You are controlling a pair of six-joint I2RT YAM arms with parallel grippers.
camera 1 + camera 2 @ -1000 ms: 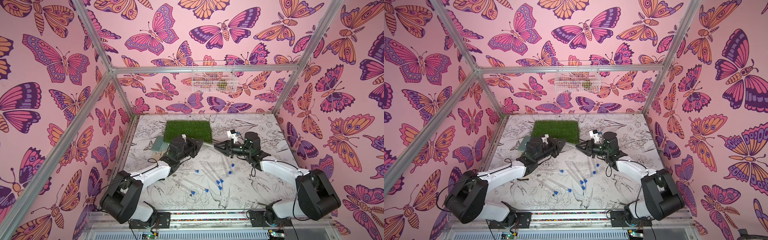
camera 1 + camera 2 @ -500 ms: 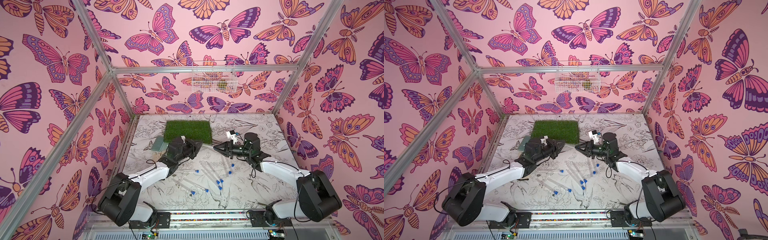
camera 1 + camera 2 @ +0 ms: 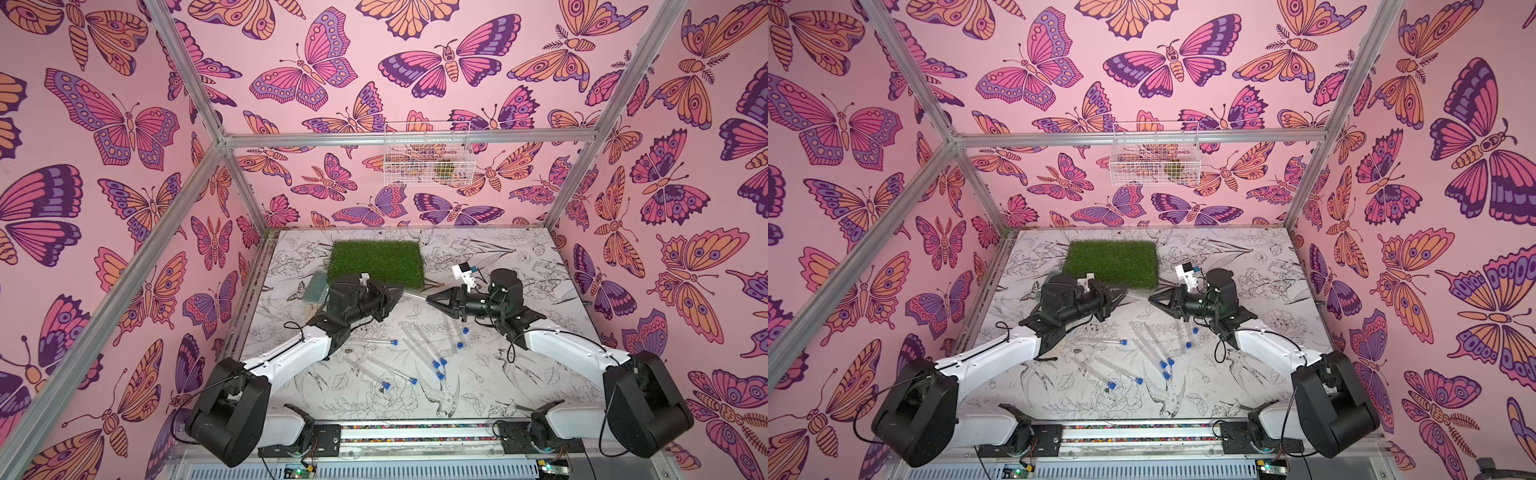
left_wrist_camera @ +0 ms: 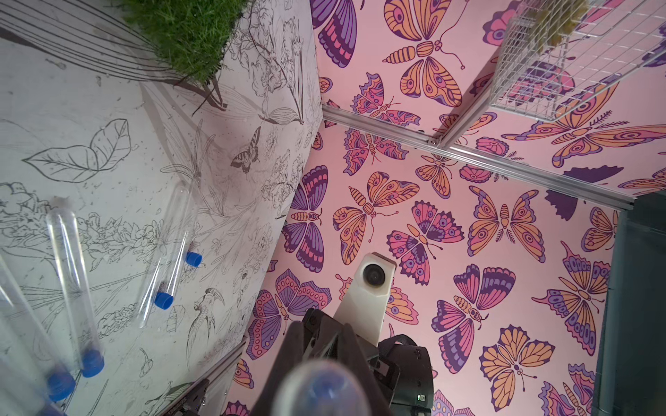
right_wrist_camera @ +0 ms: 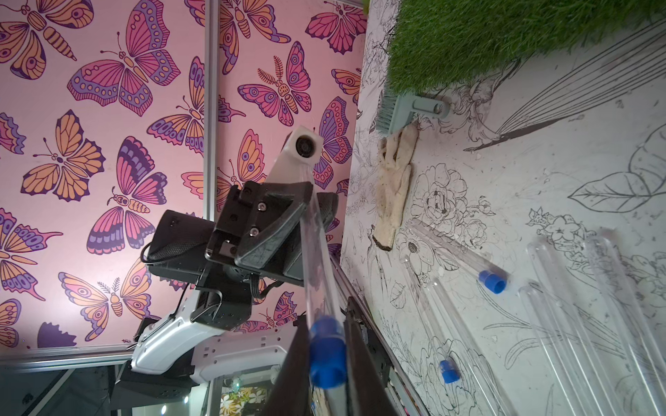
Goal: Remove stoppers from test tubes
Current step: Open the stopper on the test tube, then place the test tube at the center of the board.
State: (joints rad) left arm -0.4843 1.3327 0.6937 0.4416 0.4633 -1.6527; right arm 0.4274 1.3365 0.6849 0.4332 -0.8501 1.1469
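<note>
Two grippers now share one tube. In both top views the left gripper (image 3: 397, 293) pinches the held tube (image 3: 414, 296) above the table (image 3: 498, 386), and the right gripper (image 3: 430, 298) has just tightened onto its far end; other capped tubes (image 3: 419, 347) lie loose below. Left wrist: the tube's rounded end faces the lens, blue showing through. Right wrist: jaws squeeze the blue stopper (image 5: 326, 354). I'd guess pulling apart comes next. No readable writing anywhere.

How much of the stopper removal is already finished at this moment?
Done: the tube is lifted and its stopper gripped. In hand: the left gripper holds one test tube mid-air; the right gripper is shut on its blue stopper, not yet out. Left: the capped tubes lying on the table.
</note>
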